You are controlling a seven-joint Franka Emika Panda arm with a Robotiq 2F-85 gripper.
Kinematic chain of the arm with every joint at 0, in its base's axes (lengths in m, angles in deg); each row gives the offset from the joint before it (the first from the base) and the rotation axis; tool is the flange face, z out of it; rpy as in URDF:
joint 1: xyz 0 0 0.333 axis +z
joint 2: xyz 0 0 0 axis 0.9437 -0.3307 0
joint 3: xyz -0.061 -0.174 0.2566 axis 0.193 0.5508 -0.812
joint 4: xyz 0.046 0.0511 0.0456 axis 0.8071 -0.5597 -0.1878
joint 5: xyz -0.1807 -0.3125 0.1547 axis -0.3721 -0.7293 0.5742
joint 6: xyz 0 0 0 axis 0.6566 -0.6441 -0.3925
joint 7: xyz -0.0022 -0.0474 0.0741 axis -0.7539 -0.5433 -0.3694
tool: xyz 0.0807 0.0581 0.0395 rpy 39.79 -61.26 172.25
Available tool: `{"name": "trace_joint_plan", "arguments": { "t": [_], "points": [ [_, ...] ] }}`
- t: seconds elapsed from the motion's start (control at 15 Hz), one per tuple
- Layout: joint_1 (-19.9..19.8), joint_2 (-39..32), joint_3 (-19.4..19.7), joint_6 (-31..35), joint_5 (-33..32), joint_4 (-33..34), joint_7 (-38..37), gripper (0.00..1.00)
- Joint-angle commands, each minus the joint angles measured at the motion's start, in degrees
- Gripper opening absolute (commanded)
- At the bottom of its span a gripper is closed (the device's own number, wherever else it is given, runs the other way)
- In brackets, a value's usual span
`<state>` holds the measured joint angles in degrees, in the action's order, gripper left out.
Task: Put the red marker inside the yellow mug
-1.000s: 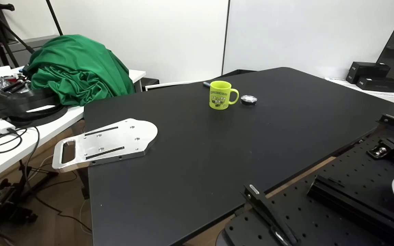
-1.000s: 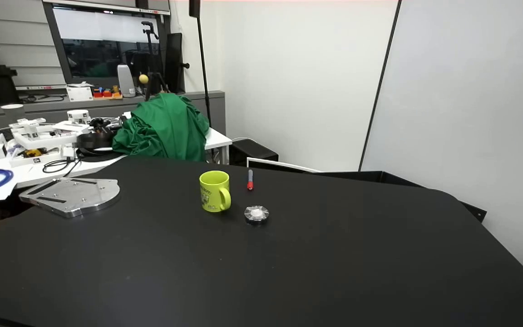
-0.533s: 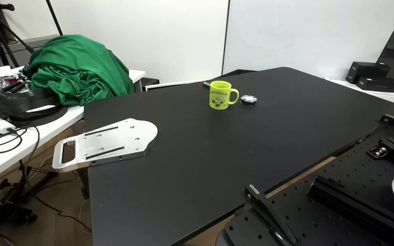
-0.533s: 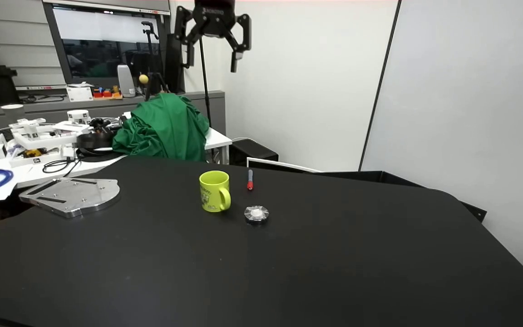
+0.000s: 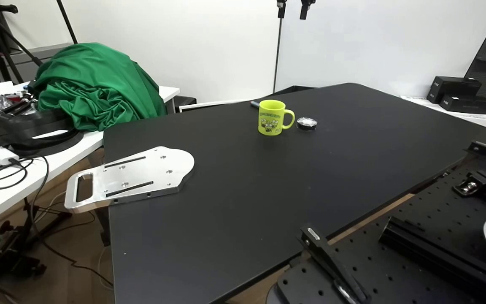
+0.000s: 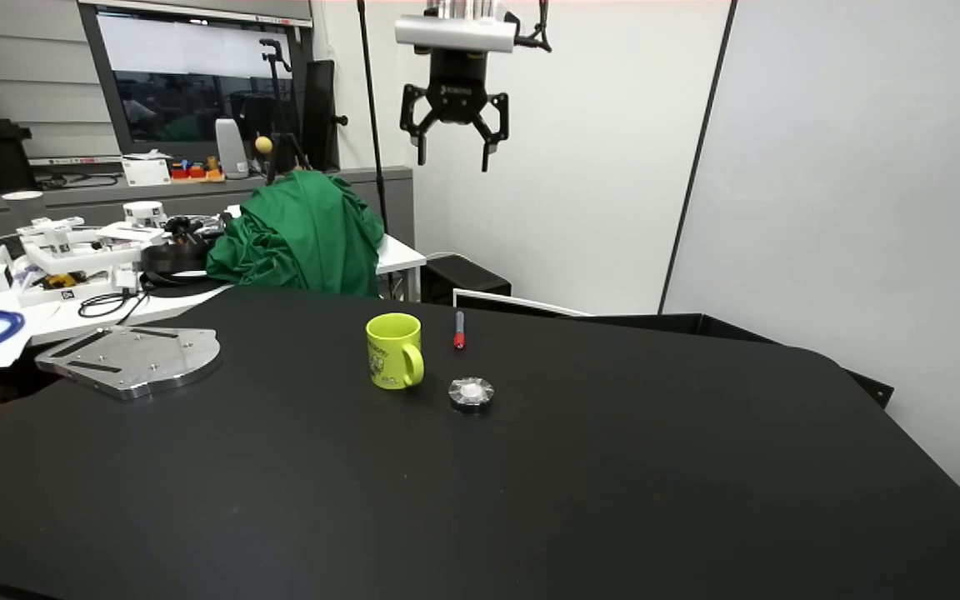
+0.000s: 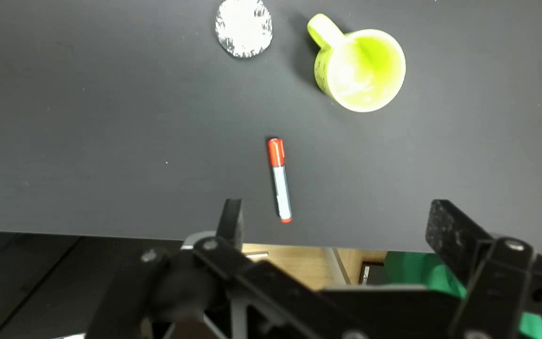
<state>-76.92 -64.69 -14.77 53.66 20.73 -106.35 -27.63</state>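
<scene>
The yellow mug stands upright on the black table in both exterior views (image 5: 270, 120) (image 6: 387, 354) and in the wrist view (image 7: 367, 70). The red marker, with a red cap and a grey body, lies flat near the table edge, apart from the mug, in an exterior view (image 6: 459, 329) and the wrist view (image 7: 281, 186). In an exterior view the mug hides most of the marker (image 5: 254, 104). My gripper is open and empty, high above the table in both exterior views (image 5: 292, 17) (image 6: 453, 165). In the wrist view the marker appears between the spread fingertips (image 7: 336, 203), nearer the left finger.
A round silver-topped object (image 6: 471, 394) sits beside the mug on the handle side, also in the wrist view (image 7: 244, 28). A metal plate (image 5: 133, 173) overhangs one table edge. A green cloth (image 6: 305, 237) is heaped on a white side table. White panels stand behind the table (image 6: 563, 167).
The open gripper has come into view from above, lower and farther from an exterior camera, over the marker's side of the table. The mug and marker have not moved.
</scene>
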Motion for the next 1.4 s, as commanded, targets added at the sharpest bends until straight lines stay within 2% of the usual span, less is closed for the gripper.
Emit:
{"name": "trace_joint_plan", "arguments": {
  "t": [0.0, 0.73, 1.33],
  "points": [
    [-1.5, -10.7, -2.1, -0.7, 0.8, 14.2, -1.8, 1.00],
    [1.2, -35.9, -4.5, -1.2, -2.5, 42.0, -2.2, 1.00],
    [1.0, -46.5, -3.9, -3.3, -4.2, 50.2, -3.3, 1.00]
  ]
}}
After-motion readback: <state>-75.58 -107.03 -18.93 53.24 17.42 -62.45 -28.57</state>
